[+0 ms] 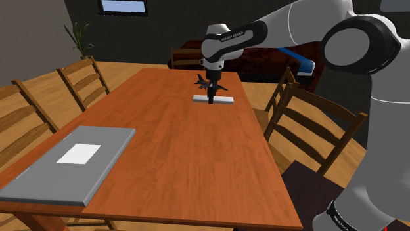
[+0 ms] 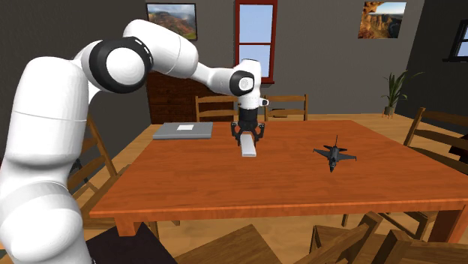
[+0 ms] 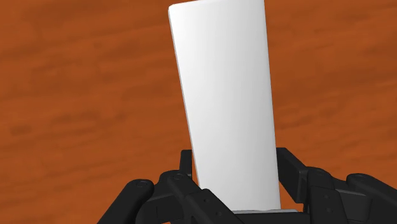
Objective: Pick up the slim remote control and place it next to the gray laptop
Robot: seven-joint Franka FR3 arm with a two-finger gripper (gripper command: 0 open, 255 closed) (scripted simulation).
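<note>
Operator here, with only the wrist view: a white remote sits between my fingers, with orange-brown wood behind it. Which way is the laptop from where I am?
Observer: The gray laptop lies closed at the end of the table toward the shoulder view's lower left. The gripper and the remote are well up the table from it, with bare wood between them.
Operator: Is anything else on the table that I should keep away from?
Observer: Yes, a dark toy jet stands to the second exterior view's right of the remote. That is the side away from the laptop, so it probably won't be in your way.
</note>
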